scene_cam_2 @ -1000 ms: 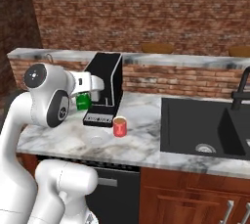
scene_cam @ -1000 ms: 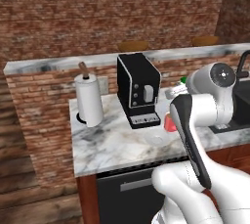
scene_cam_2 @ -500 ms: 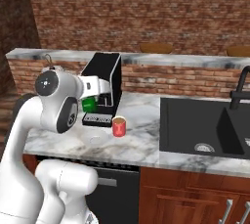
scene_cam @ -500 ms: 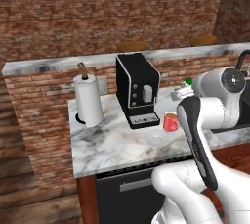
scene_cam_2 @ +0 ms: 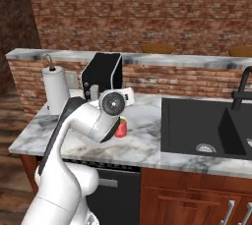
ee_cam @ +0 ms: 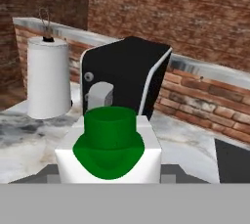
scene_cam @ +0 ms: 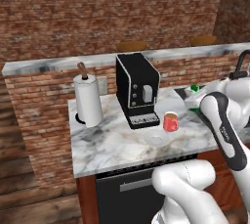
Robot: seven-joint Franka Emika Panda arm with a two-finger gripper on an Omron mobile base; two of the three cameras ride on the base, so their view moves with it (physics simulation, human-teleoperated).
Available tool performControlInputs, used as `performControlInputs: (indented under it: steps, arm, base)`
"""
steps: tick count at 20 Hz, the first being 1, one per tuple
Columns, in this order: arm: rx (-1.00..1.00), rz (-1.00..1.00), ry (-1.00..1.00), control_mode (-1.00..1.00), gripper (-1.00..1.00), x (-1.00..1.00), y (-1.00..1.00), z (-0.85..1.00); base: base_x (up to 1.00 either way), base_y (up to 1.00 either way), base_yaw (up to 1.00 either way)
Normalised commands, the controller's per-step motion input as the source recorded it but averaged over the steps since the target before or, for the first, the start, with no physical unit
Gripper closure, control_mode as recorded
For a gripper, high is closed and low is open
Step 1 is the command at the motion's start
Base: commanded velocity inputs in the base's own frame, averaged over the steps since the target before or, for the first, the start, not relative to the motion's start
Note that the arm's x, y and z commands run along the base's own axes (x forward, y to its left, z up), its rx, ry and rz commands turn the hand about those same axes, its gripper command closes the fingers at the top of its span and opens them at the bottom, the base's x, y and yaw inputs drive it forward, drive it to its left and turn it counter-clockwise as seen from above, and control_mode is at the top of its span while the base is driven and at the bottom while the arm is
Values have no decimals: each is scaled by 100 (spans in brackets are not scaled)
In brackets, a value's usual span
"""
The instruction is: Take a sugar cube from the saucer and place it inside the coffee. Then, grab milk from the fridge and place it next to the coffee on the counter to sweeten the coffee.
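1. The gripper (ee_cam: 108, 179) is closed on the milk (ee_cam: 108, 150). In the hand view the white carton with its green top sits right at the bottom middle, with dark finger parts showing at both of its lower corners.
2. In the left base view the milk (scene_cam: 193, 94) shows as a white shape with a green cap at the far right of the counter (scene_cam: 112, 142), just past the arm's bent elbow. Whether it touches the marble or hangs above it cannot be told.
3. The coffee (scene_cam: 170, 121), a red mug, stands on the counter left of the carton, near but apart from it, and just right of the coffee machine's front tray.
4. In the right base view the coffee (scene_cam_2: 120, 127) is partly hidden behind the arm's round joint.
5. The saucer (scene_cam: 156, 139) lies on the marble just nearer than the mug and a little left of it. Whether a sugar cube is on it is too small to tell.
6. The black coffee machine (scene_cam: 137, 90) stands at the far side of the counter, and it rises directly behind the carton in the hand view.
7. A paper towel roll (scene_cam: 88, 100) stands upright on its holder at the far left of the counter.
8. A black sink (scene_cam_2: 205, 126) is set in the counter to the right.
9. A higher marble ledge (scene_cam: 58, 63) on brick runs along behind everything.
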Motion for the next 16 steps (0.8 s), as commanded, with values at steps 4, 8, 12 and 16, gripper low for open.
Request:
performControlInputs:
  steps: [4, 8, 12, 16]
  arm:
    - [5, 10, -1, -100, 100, 44, -36, -24]
    - [3, 5, 0, -100, 100, 40, -43, -48]
    - [1, 7, 0, -100, 100, 35, -29, -46]
    - [0, 8, 0, -100, 100, 24, -24, -47]
  base:
    - [0, 0, 0]
    - [0, 0, 0]
    - [0, 0, 0]
    - [0, 0, 0]
